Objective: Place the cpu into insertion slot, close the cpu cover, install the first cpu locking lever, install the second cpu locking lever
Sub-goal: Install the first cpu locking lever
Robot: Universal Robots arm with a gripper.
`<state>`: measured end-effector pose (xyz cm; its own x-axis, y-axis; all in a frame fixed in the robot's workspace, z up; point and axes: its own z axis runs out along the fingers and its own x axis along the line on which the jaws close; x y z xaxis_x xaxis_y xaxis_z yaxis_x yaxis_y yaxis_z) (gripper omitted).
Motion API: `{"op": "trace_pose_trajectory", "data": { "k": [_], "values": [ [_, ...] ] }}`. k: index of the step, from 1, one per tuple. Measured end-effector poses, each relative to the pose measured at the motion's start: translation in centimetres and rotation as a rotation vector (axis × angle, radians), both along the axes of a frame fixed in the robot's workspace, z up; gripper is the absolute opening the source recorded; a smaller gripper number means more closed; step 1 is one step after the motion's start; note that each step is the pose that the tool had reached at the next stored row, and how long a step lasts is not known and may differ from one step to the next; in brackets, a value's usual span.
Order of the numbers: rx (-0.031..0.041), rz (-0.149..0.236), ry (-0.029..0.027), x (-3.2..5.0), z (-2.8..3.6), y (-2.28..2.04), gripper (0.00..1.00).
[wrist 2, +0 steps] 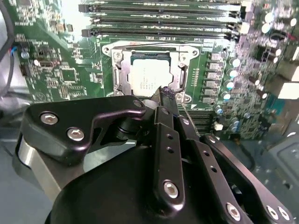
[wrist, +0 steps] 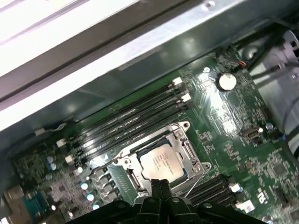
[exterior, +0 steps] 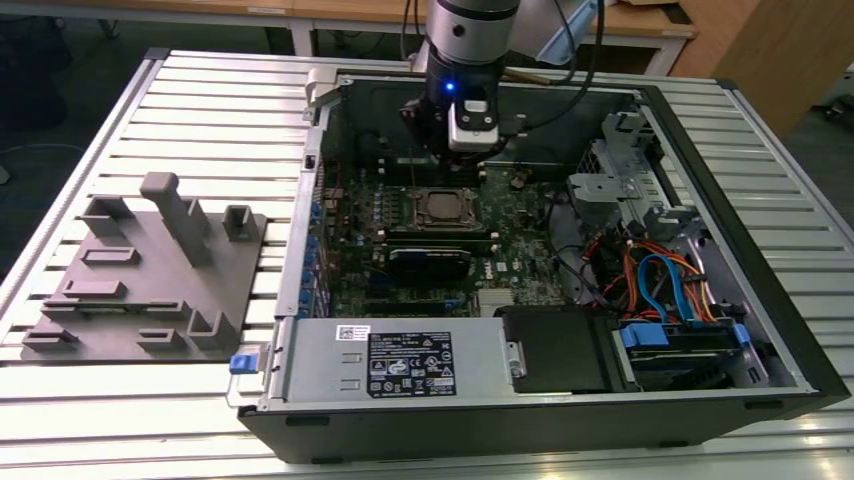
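Observation:
The cpu (wrist 2: 148, 77) (wrist: 161, 162) lies flat in the insertion slot (exterior: 416, 208) on the green motherboard, its silver-grey top facing up. The cpu cover (wrist 2: 119, 74) (wrist: 185, 148) lies down around it as a silver frame, with the chip showing through its cut-out. My gripper (wrist: 160, 183) (wrist 2: 167, 92) hovers just off one edge of the socket, fingers pressed together and holding nothing. A thin metal lever (wrist: 195, 182) stands up from that socket edge, close beside the fingertips. In the exterior view the gripper (exterior: 461, 158) hangs over the far side of the socket inside the open case.
Long black memory slots (wrist 2: 163, 21) (wrist: 131, 122) flank the socket. The case's metal wall (wrist: 140, 51) rises close behind the board. A black card (exterior: 430, 262), the power supply (exterior: 387, 362) and bundled cables (exterior: 661, 285) fill the case. A grey fixture (exterior: 147, 270) sits at the exterior view's left.

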<state>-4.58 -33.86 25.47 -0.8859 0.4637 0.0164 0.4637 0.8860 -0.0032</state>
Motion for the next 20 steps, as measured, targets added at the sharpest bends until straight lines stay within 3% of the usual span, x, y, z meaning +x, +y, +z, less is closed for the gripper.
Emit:
{"op": "trace_pose_trajectory", "data": {
  "k": [9, 20],
  "values": [
    [0.0000, 0.142, 0.0000, -0.01, -0.03, 0.00, 0.10],
    [0.0000, 0.164, 0.0000, -0.01, -0.03, 0.00, 0.10]
  ]
}}
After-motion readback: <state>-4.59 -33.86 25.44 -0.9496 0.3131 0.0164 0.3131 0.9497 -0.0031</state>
